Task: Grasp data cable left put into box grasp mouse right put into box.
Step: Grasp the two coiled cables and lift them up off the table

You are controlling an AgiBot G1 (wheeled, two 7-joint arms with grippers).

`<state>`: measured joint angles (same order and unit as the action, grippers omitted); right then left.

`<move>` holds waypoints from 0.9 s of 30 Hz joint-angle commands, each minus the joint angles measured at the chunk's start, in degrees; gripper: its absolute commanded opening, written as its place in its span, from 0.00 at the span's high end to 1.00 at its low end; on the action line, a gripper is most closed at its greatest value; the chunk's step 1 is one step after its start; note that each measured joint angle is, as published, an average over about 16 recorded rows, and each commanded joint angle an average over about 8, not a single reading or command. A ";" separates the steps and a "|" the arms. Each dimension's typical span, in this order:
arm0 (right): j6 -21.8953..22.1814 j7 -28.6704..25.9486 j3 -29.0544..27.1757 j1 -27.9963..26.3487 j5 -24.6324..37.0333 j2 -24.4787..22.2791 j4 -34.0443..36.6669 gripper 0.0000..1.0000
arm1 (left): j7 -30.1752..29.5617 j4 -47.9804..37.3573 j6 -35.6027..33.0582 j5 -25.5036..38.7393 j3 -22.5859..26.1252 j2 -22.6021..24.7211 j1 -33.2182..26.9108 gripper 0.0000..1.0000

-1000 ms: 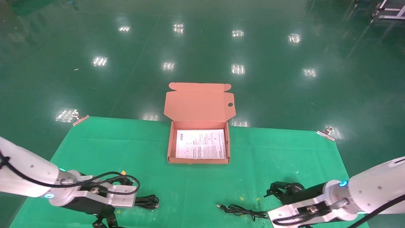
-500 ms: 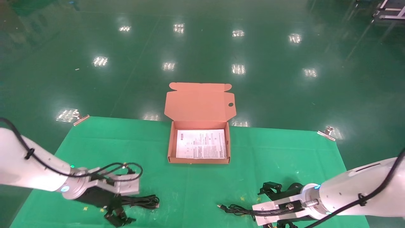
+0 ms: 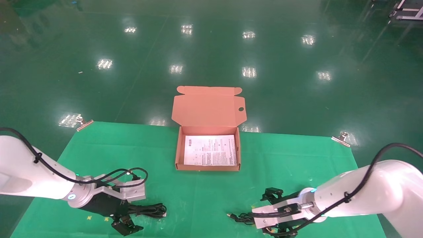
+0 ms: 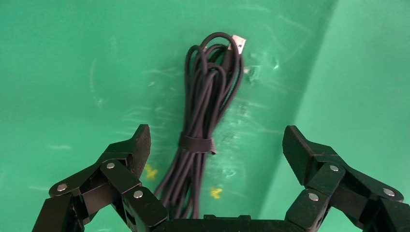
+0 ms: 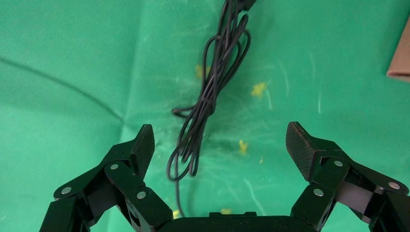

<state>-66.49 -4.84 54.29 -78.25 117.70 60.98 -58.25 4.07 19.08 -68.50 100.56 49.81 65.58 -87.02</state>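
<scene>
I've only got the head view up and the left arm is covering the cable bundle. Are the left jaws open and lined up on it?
Observer: Yes. The left wrist view shows the left gripper with its jaws wide open, one on each side of the cable, neither touching it.
Operator: And the right side, what is under those jaws?
Observer: In the right wrist view the right gripper is open too, with the looped mouse cord lying on the cloth between its jaws. The mouse body itself is not in that view.
</scene>
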 commanded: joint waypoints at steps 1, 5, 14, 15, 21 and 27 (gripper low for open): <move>0.52 0.46 0.10 -0.10 0.15 0.75 1.10 0.00 | 1.20 -1.59 0.56 -0.08 -0.08 0.40 -0.15 0.00; 0.88 0.53 0.39 -0.25 0.71 1.71 2.73 0.00 | 3.20 -4.01 1.48 -0.43 -0.34 0.88 -0.24 0.06; 1.46 0.09 1.26 -0.42 2.62 3.39 5.79 0.64 | 5.16 -7.24 2.34 -0.61 -0.50 1.75 -0.82 1.00; 1.52 0.09 1.33 -0.43 2.76 3.49 5.94 0.76 | 5.22 -7.41 2.39 -0.63 -0.51 1.80 -0.85 1.00; 1.55 0.08 1.34 -0.46 2.72 3.41 5.83 1.00 | 5.14 -7.21 2.38 -0.65 -0.52 1.76 -0.88 1.00; 1.44 0.08 1.18 -0.46 2.41 3.18 5.51 1.00 | 5.00 -6.84 2.28 -0.65 -0.51 1.65 -0.82 1.00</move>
<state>-65.05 -4.75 55.49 -78.71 120.14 64.18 -52.72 9.09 12.21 -66.22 99.92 49.31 67.24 -87.84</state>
